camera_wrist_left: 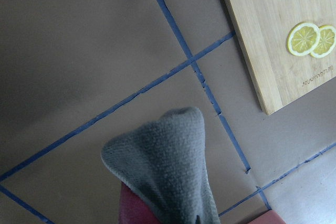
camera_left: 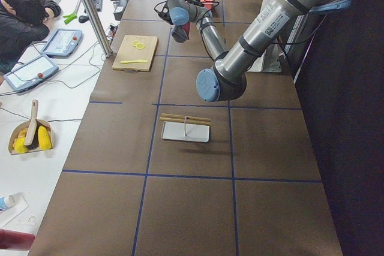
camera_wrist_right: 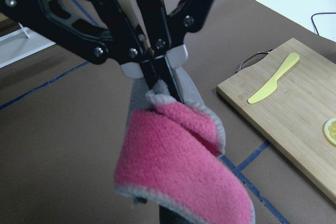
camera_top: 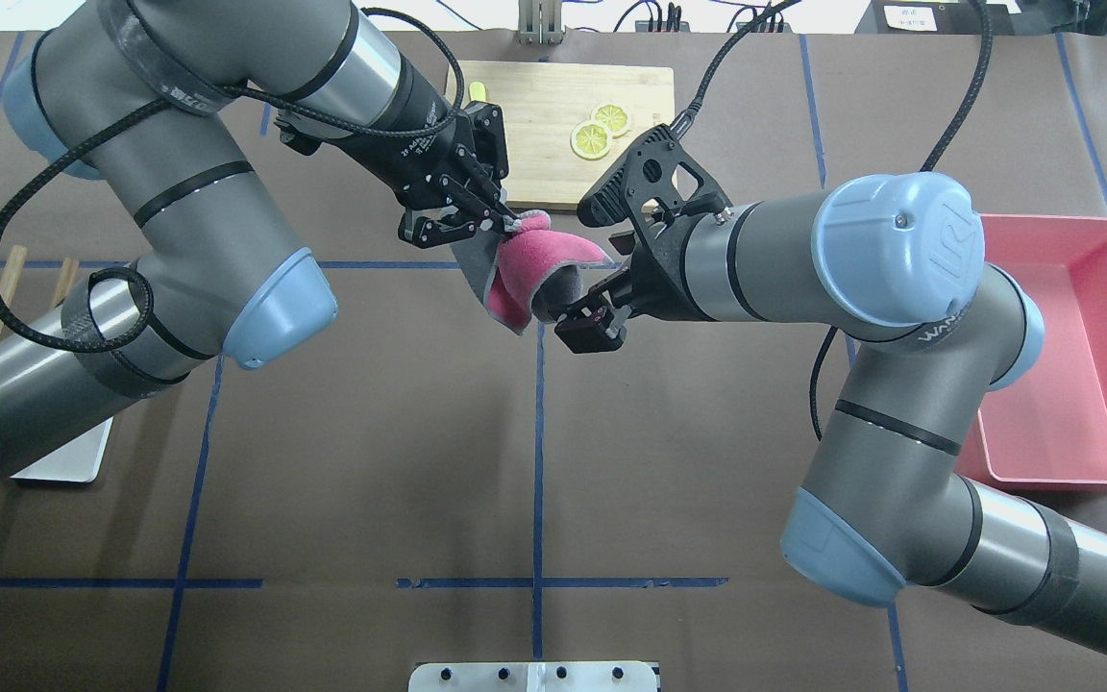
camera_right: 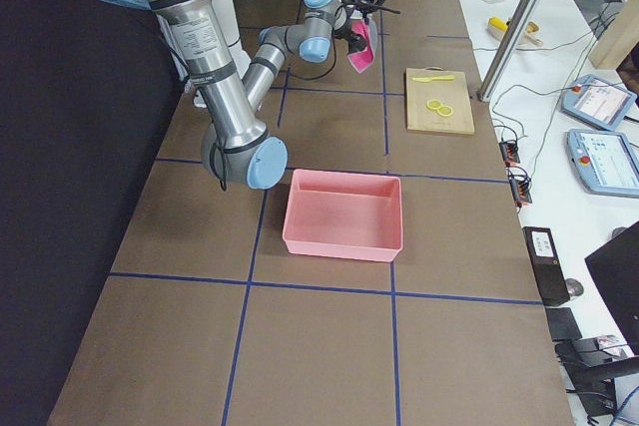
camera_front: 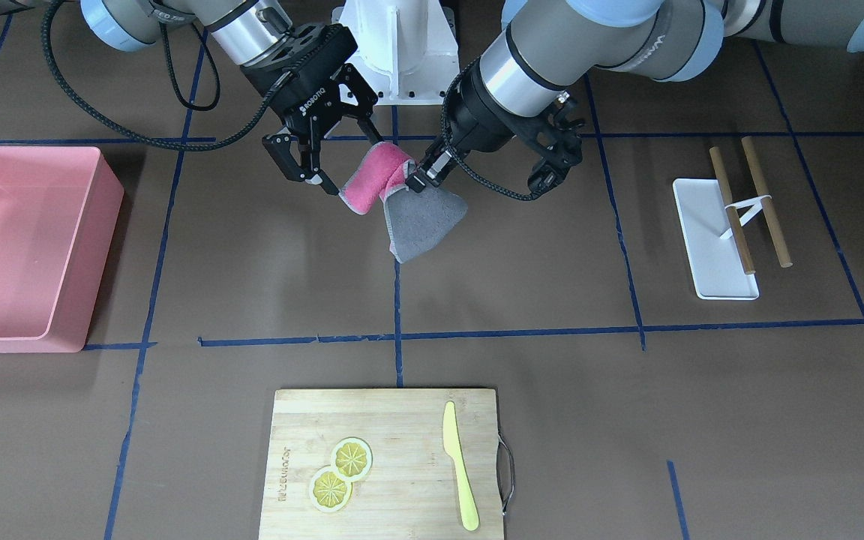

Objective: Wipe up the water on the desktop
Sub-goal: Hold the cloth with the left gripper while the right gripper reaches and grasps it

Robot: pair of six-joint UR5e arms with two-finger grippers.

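The left gripper (camera_front: 418, 180) and the right gripper (camera_front: 349, 161) meet over the middle of the counter (camera_front: 522, 255). The left gripper is clenched on the top edge of a cloth (camera_front: 417, 221). The cloth is pink on one side and grey on the other. It is folded over and hangs down from that gripper, up above the counter.

The right gripper is released, with its two fingers spread wide. The pink part of the cloth sits between them. One fingertip is just beside the pink end, but I cannot tell if it touches.

The counter is big, flat and brown. Thin blue tape lines (camera_front: 397, 300) cut it into boxes. It lies under both grippers and runs out to the left and to the right. One of the lines runs from near to far right under the cloth.

On the right side sits a pink bin (camera_front: 102, 247), well apart from the cloth. On the left side is a small white tray (camera_front: 706, 240) with two brown sticks (camera_front: 767, 204). Both sticks are held up above the tray by a white bracket.

On the far side from the robot is a wooden board (camera_front: 402, 427). Two lemon slices (camera_front: 331, 487) lie on it, touching each other. A yellow knife (camera_front: 458, 465) lies on it too, near the slices.
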